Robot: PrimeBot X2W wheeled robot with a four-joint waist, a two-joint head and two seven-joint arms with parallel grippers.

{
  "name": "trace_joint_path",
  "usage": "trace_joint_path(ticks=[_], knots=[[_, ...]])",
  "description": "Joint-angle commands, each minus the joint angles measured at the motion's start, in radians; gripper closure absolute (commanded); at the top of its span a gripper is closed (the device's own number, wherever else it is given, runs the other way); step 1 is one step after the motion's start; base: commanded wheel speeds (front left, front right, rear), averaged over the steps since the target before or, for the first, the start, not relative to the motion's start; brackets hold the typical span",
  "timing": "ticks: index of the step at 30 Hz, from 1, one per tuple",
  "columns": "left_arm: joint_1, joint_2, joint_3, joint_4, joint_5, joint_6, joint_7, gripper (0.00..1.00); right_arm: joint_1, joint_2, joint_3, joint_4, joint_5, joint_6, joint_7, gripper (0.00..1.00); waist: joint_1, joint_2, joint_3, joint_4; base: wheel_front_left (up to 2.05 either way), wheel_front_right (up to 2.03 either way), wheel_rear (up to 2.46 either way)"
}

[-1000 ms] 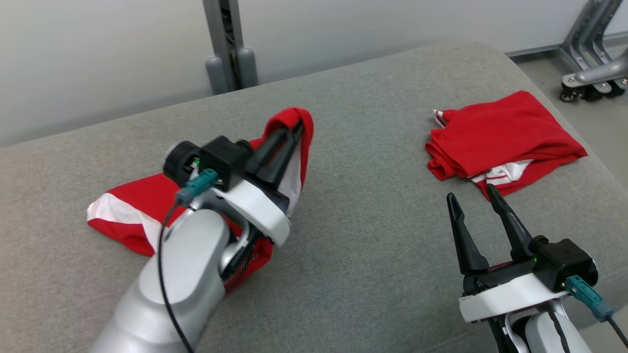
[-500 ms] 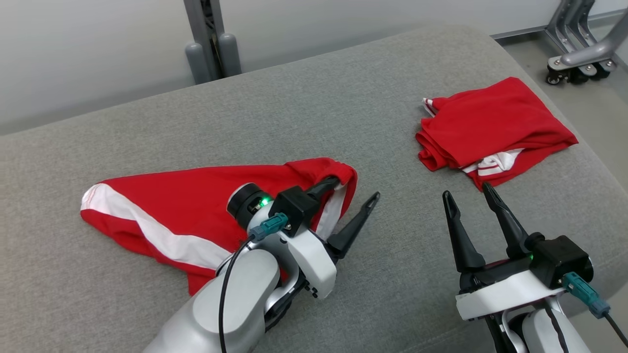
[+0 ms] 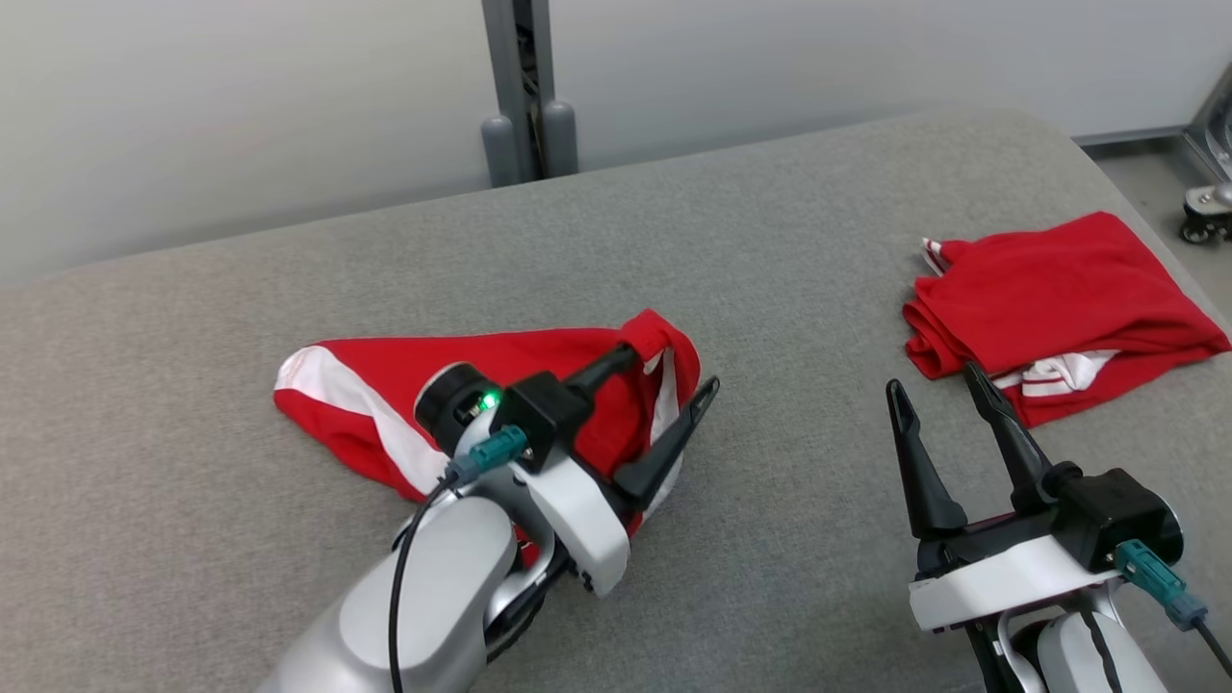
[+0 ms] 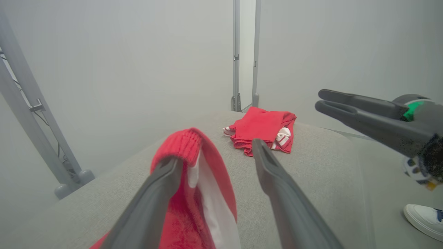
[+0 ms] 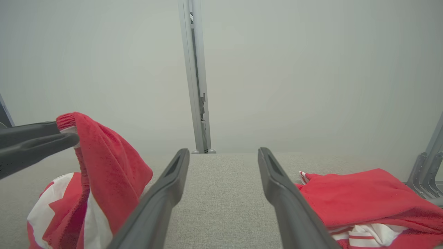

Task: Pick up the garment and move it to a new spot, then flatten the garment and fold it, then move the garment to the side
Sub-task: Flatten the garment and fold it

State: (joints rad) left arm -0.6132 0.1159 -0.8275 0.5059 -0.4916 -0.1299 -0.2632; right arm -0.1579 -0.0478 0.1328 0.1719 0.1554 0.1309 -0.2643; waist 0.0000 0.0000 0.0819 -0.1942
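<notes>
Lying limp well left of the folded pile, the garment is being judged soft and light, best taken by its ribbed hem, hooked on one finger of the spread left gripper. The right gripper is being held spread, empty; bare cushion is being left between.
</notes>
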Motion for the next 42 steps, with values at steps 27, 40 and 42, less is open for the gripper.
trace_joint_path(ticks=[27,40,42], knots=[[0.308,0.119,0.523,-0.246,0.036,0.216,-0.001,0.0,0.055,-0.006,-0.013,-0.026,-0.021,0.0,0.0,0.0,0.0,0.0,-0.086,0.116,0.0,0.0,0.0],[0.537,-0.037,0.83,-0.253,0.254,0.102,-0.002,0.0,0.075,-0.006,0.016,-0.005,-0.017,0.0,0.0,0.0,0.0,0.0,-0.09,0.16,0.0,0.0,0.0],[0.533,-0.048,0.846,-0.247,0.267,0.086,-0.002,0.0,0.074,-0.006,0.023,-0.002,-0.014,0.0,0.0,0.0,0.0,0.0,-0.088,0.167,0.0,0.0,0.0]])
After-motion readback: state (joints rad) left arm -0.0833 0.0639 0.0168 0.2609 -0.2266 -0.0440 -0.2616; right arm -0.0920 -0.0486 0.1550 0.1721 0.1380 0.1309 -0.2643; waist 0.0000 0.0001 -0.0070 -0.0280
